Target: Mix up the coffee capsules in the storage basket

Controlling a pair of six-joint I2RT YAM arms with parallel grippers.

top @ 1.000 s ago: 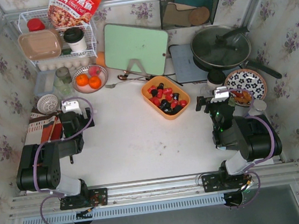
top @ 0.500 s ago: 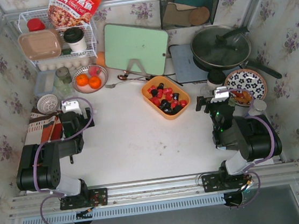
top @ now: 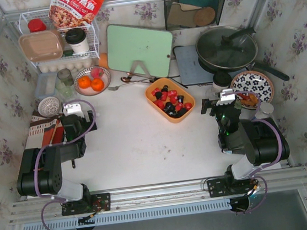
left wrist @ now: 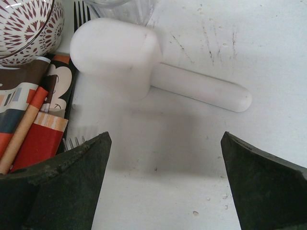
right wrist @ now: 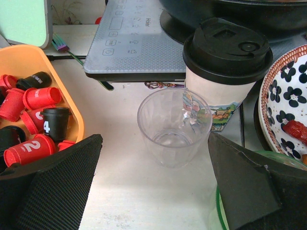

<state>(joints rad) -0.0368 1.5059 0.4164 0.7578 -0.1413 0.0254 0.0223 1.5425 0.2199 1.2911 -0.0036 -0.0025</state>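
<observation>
Revealing numerals on coffee capsules [right wrist: 29, 149], right wrist only; left gripper [left wrist: 164, 143], right gripper [right wrist: 154, 140] both spread apart.

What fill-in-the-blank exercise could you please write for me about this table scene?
1. The coffee capsules lie in the storage basket; some are red, the others ____.
2. In the right wrist view, the clear cup stands upright in front of the lidded paper cup and is ____.
3. Neither the left gripper nor the right gripper holds anything; the jaws of both stand ____.

Missing words: black; empty; open.
</observation>
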